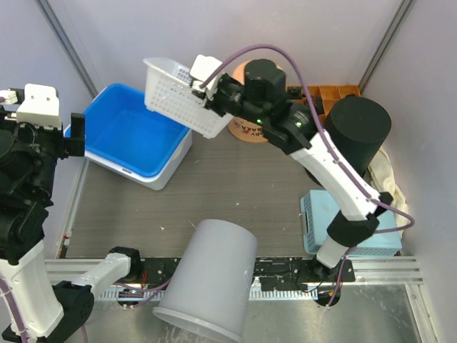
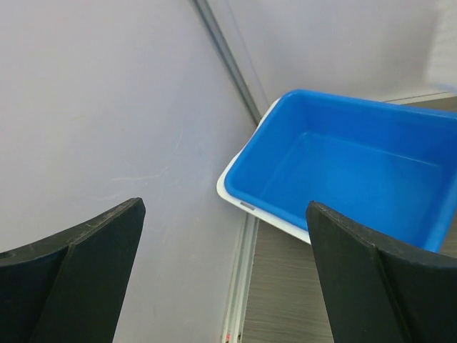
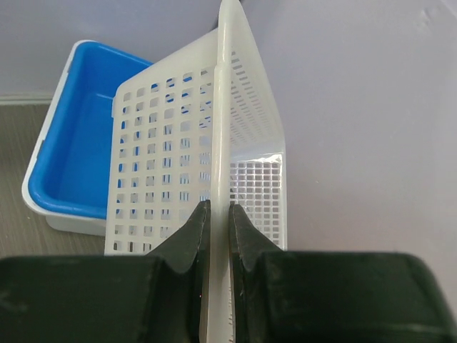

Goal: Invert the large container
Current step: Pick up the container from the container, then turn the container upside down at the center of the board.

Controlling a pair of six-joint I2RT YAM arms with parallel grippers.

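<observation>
My left tool (image 2: 225, 207) is spread wide, just beside the left corner of the blue tub (image 1: 128, 132). The tub sits open side up on the desk. Farther back, my right tool (image 3: 218, 214) pinches the white basket (image 1: 175, 96) above the tub's right edge.

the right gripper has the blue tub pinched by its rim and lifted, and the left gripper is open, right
No: the right gripper pinches the white perforated basket by its rim, lifted, not the blue tub, as the right wrist view shows. The left gripper is open.
</observation>
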